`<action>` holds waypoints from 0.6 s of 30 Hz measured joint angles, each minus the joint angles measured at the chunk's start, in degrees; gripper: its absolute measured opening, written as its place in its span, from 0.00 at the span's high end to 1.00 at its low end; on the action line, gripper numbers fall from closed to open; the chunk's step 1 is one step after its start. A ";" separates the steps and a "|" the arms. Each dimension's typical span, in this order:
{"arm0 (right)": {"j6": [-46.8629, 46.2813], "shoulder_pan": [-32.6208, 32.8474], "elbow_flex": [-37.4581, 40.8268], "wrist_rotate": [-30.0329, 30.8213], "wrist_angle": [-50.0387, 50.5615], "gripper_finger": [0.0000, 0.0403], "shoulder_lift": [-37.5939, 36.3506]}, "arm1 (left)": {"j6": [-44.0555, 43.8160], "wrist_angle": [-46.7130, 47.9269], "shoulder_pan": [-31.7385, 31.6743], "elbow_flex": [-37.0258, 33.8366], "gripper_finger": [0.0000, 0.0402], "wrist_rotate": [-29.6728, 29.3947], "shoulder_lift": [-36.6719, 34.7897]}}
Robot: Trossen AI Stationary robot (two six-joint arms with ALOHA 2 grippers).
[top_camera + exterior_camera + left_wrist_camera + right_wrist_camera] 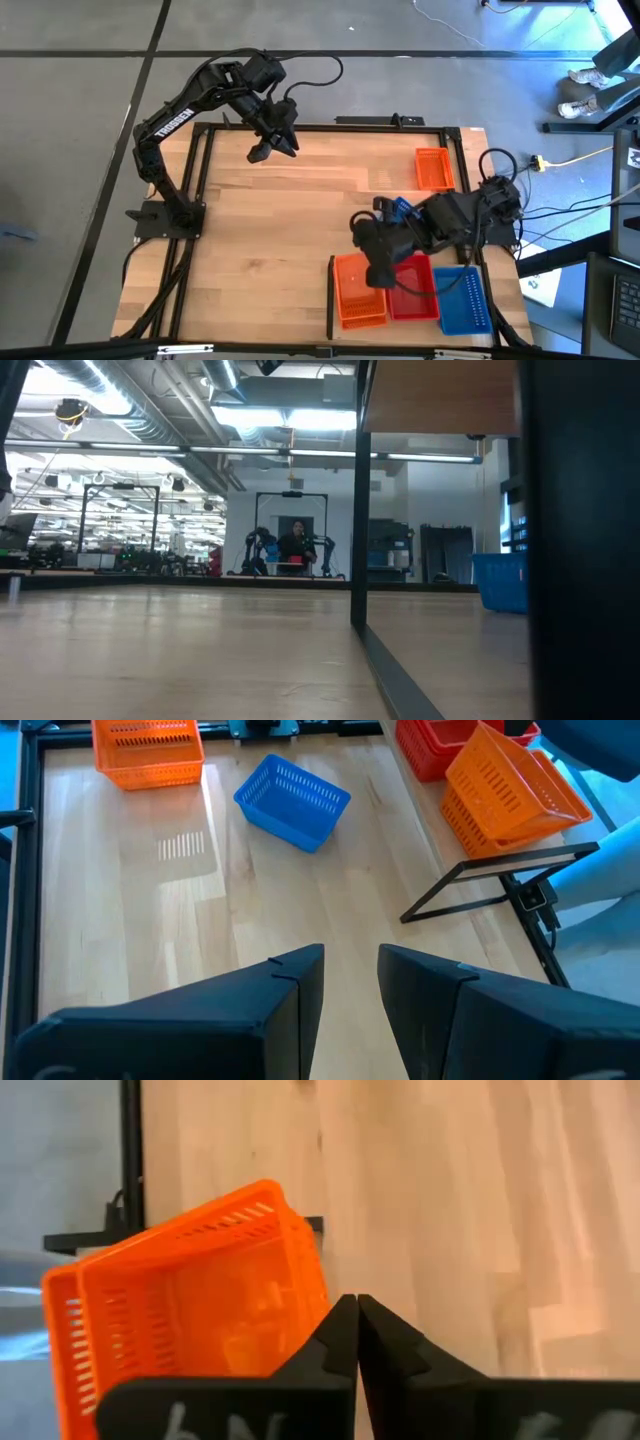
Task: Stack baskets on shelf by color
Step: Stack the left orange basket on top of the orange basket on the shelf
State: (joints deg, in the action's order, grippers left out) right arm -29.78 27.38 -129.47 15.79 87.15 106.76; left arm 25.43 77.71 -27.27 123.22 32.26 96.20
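On the wood shelf [270, 230], an orange basket [358, 290] sits tilted on another orange one beside the black divider strip [330, 296]. It also shows in the left wrist view [510, 790] and the right wrist view [190, 1300]. My right gripper [375, 272] is shut at its far right corner. Next to that stack stand a red stack [412, 290] and a blue basket [462, 298]. A lone blue basket [292, 800] and a lone orange one [432, 168] rest on their bases. My left gripper [272, 143] hovers open near the far edge. My right gripper [357, 1315] comes from above onto the top orange basket at the rim by one corner [322, 1295]. Its shut fingers [400, 1360] hide the spot, so I cannot see how much wall lies between them. The basket sits tilted, its lower side on the orange basket beneath.
Black frame rails [200, 190] run along the table's left and far sides. The divider strip stands upright near the near edge, seen as a black post in the low view [358, 510]. Bare wood [260, 260] covers the table's left and middle. Cables [560, 210] trail off to the right.
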 joint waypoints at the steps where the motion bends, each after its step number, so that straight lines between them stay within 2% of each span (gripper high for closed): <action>1: 0.26 -0.46 0.00 -0.96 0.00 0.99 0.02 | -0.01 0.00 0.00 0.00 0.78 0.01 0.00; 18: 1.79 -2.21 6.77 -10.47 -4.20 1.00 0.17 | 0.09 0.09 0.00 0.00 0.78 -0.01 0.02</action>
State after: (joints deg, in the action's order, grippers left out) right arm -27.99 25.17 -122.69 5.32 82.96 106.94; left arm 25.52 77.80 -27.27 123.22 32.25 96.23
